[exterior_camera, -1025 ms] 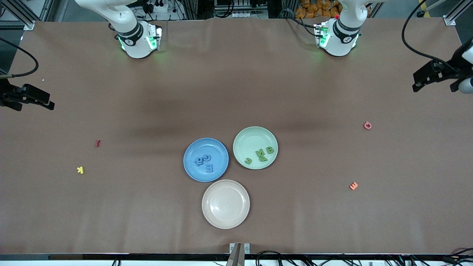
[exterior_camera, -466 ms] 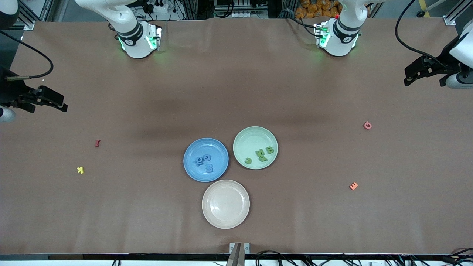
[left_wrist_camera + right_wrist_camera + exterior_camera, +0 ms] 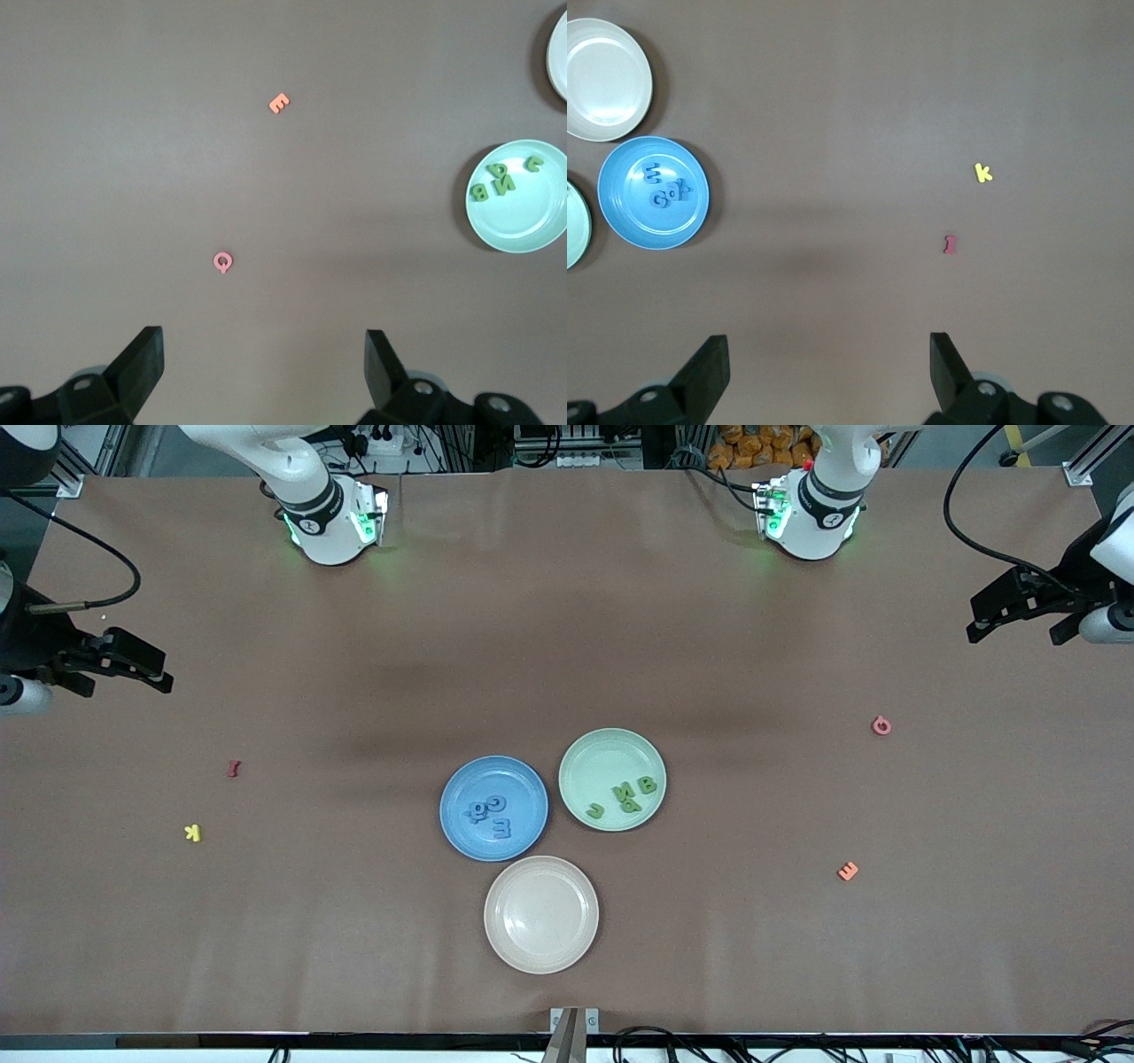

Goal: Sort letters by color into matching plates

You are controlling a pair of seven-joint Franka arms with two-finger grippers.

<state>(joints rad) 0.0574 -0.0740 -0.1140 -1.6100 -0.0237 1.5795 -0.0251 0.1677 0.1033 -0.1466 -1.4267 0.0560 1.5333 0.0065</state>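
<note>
The blue plate point(image 3: 516, 781) holds several blue letters point(image 3: 489, 816). The pale green plate point(image 3: 602, 755) beside it, toward the left arm's end, holds several green letters point(image 3: 625, 798). My left gripper point(image 3: 1014, 624) is open and empty, high over the table's edge at the left arm's end. Its wrist view shows the green plate point(image 3: 532, 226) and green letters point(image 3: 501, 176) past its open gripper point(image 3: 264, 354). My right gripper point(image 3: 120, 677) is open and empty over the table's edge at the right arm's end. Its wrist view shows the blue plate point(image 3: 647, 228) and blue letters point(image 3: 666, 188) past its open gripper point(image 3: 828, 354).
A cream plate point(image 3: 541, 914) lies nearer the front camera than the two coloured plates. A pink letter point(image 3: 881, 725) and an orange letter point(image 3: 848, 871) lie toward the left arm's end. A red letter point(image 3: 234, 768) and a yellow letter point(image 3: 192, 833) lie toward the right arm's end.
Both grippers have drifted a little inward from the table's ends. The plates and letters have not moved.
</note>
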